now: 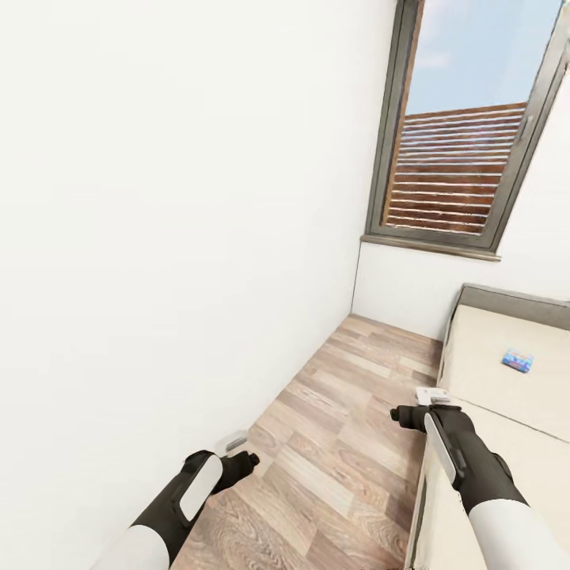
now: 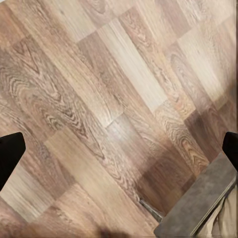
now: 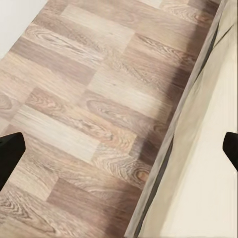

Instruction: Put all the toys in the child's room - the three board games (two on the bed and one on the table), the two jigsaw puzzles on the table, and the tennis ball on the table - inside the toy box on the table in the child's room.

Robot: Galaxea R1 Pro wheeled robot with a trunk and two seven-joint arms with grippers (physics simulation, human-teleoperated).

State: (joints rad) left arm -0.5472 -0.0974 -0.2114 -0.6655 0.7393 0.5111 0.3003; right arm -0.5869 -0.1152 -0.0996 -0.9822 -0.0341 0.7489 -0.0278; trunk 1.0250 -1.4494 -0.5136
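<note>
A: What are the grippers doing?

B: Both empty. Right gripper [image 1: 405,415] hangs low over the near edge of the bed [image 1: 507,372]; in its wrist view the two fingertips [image 3: 11,148] sit wide apart at the frame sides, nothing btwn them, just wood floor [image 3: 74,99] and the bed's grey frame w/ beige mattress. Left gripper [image 1: 241,461] hangs over bare floor near the white wall [image 1: 158,237]; its fingertips [image 2: 10,148] are likewise spread, w/ a corner of the bed frame [image 2: 198,203] past them.

A: Why held like that?

B: Prob. a travel pose: arms tucked low, jaws apart, ready for a grab once close enough.

A: Any toys?

B: One board game [image 1: 518,359], the blue-purple box, lies flat on the mattress, far right, well apart from the right gripper. A small pale flat thing [image 1: 432,394] seen at the bed edge is part of that gripper, not a toy.

A: Beyond that?

B: Far wall w/ a grey-framed window [image 1: 467,127].
</note>
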